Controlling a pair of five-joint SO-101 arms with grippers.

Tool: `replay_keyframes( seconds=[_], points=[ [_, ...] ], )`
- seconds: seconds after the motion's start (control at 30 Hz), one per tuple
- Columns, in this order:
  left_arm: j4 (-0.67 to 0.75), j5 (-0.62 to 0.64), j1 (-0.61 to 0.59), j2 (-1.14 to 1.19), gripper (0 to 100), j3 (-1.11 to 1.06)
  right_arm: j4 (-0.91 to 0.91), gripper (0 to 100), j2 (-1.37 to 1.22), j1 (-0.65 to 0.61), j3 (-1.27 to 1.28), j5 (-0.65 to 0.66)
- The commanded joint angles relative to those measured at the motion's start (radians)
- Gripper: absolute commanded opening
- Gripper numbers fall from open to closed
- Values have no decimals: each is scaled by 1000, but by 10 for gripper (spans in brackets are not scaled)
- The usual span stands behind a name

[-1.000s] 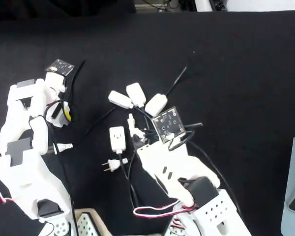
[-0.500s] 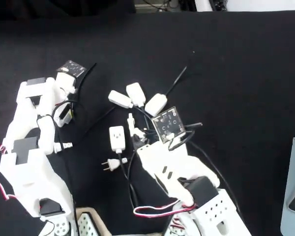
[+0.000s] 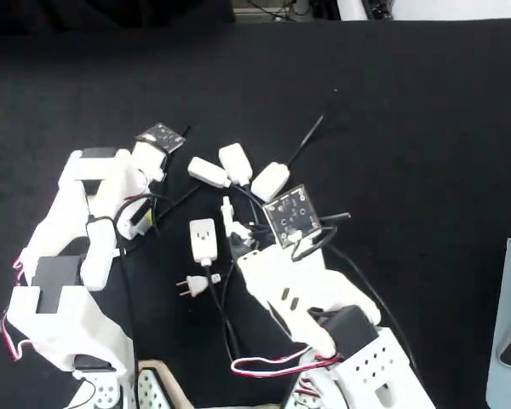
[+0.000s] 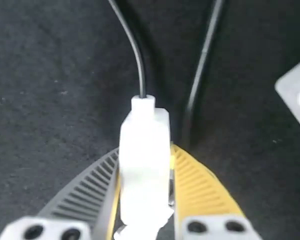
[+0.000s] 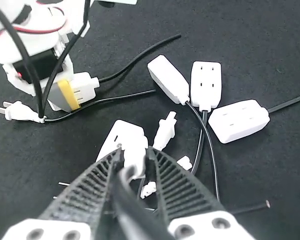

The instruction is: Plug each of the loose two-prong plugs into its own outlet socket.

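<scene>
Your left pincer [image 4: 145, 165], clamped on an outlet socket, just swung over beside the three outlets [image 3: 236, 160]: insertion's close. Right pincer [image 5: 134, 152] is pinched on a cord [image 5: 125, 200].

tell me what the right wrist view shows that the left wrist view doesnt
Right wrist view: three white outlet sockets fanned together, plus a fourth socket with a loose plug beside it. Left wrist view: the grey finger pressed against the held socket's side. Both: the left gripper shut on a white socket, its black cord leading away.
</scene>
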State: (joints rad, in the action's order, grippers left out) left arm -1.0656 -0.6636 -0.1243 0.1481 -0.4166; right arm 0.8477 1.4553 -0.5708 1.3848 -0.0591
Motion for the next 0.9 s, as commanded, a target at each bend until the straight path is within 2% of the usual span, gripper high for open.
replay_keyframes(
  seconds=[0.0,0.07,0.47,0.87],
  points=[
    [32,15,-28,-48,213,7,3,11,7,15,-8,0],
    [32,15,-48,-57,245,12,3,11,7,15,-8,0],
    [25,14,-214,-51,250,166,3,11,5,15,-8,0],
    [-11,9,-159,-87,251,160,2,11,5,15,-8,0]
  ],
)
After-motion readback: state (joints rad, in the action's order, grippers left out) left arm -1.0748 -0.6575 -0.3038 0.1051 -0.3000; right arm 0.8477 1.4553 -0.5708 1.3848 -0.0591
